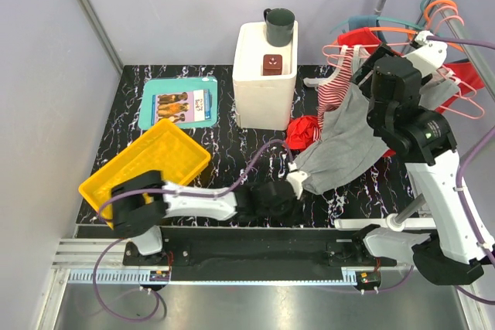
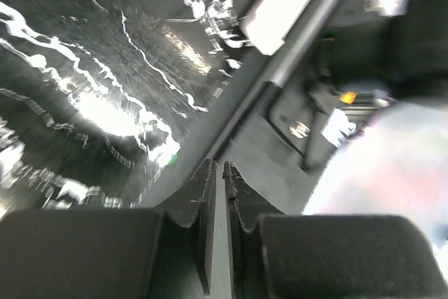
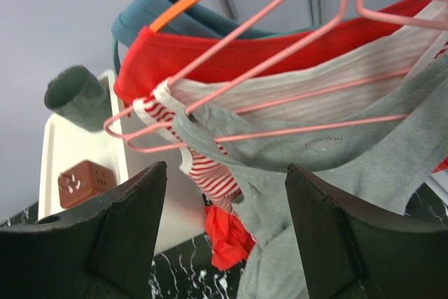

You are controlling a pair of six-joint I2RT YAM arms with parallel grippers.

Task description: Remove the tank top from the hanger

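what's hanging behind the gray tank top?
Directly behind the gray tank top: a red-and-white striped top, then a red garment, then a teal one at the back. The gray fabric hides much of the striped top's body.

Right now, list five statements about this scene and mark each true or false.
1. The gray tank top is on a pink hanger. True.
2. The right gripper is shut on that hanger. False: it is open, holding nothing.
3. The dark mug stands on the white box. True.
4. The red cloth lies in the yellow tray. False: it lies beside the white box.
5. The left gripper has its jaws spread wide. False: they are nearly closed.
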